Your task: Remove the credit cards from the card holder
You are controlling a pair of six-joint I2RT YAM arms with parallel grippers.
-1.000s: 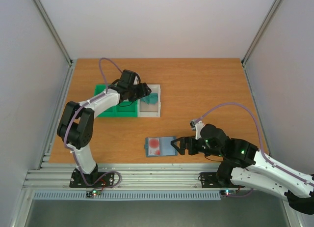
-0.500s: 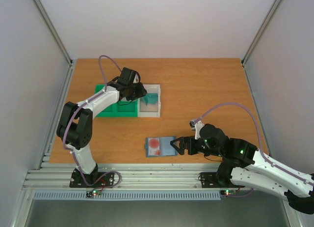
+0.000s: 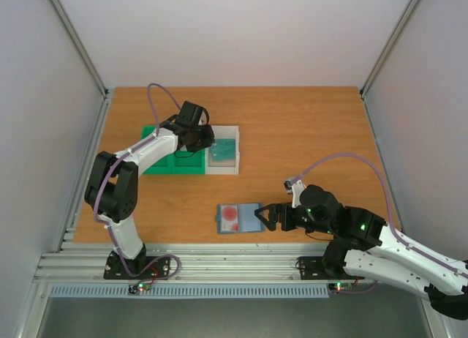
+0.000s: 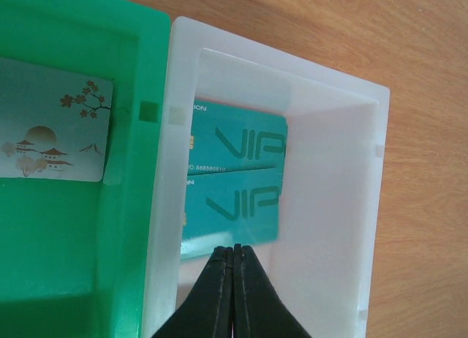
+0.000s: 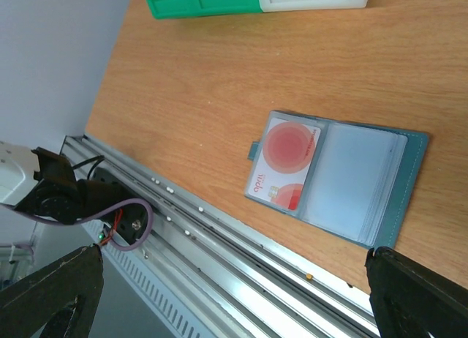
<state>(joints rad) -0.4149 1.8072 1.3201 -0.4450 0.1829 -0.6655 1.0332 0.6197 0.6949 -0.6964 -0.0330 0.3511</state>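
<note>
Near the front edge of the table [image 3: 314, 148] lies the card holder [image 5: 344, 188], opened flat, with 1 red-marked card [image 5: 287, 166] in its sleeve. 2 teal cards [image 4: 234, 181] lie in the white tray [image 4: 329, 206]. The right gripper [image 3: 261, 216] is spread just beside the holder. The left gripper [image 4: 234, 254], pressed together and empty, hangs over the tray. The card looks thin, stiff and slick, so pinch an exposed edge, possibly the outer one. The wood is smooth, with ample room.

light: bright, diffuse, probably overhead | shadows: soft | focus: sharp, wrist foreground blurred
</note>
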